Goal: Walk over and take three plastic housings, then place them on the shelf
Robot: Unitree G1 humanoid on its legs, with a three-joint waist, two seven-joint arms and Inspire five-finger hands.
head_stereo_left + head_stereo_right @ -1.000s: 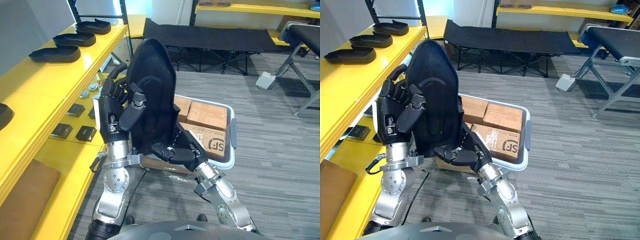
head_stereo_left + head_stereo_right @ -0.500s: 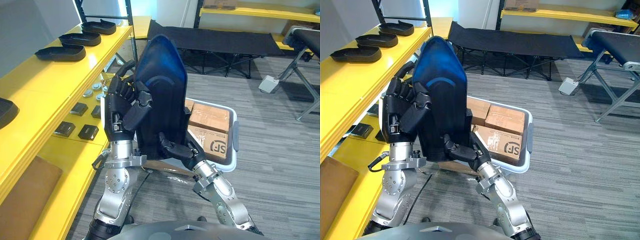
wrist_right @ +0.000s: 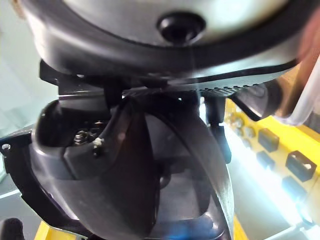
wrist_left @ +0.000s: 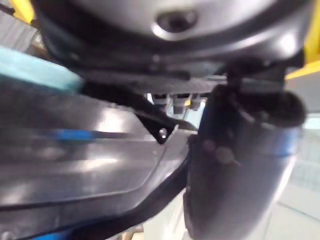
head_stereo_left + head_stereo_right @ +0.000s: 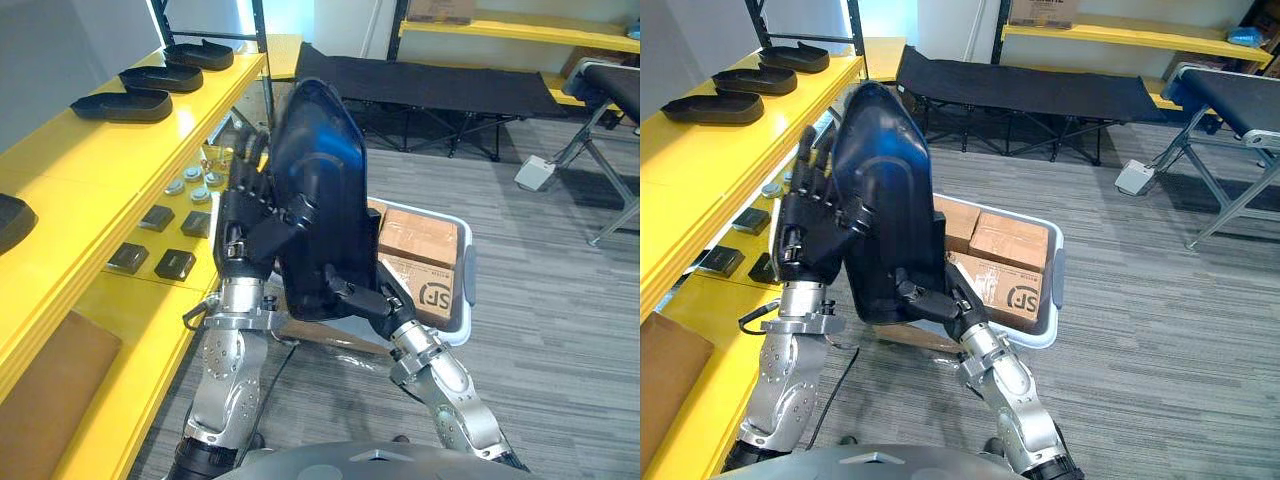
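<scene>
On the shelf (image 5: 110, 150) at the left, 3 housings (image 5: 122, 103) were laid flat in a row, likely so that room was left nearer the robot. A further housing (image 5: 320, 210) was held upright just beside the shelf, probably so that its broad shell could be steadied from 2 sides. The left hand (image 5: 245, 235) was opening at its left edge, fingers spread, thumb across the front. The right hand (image 5: 360, 298) was closed round its lower edge. A tub (image 5: 462, 275) of boxes (image 5: 420, 235) was seen behind.
</scene>
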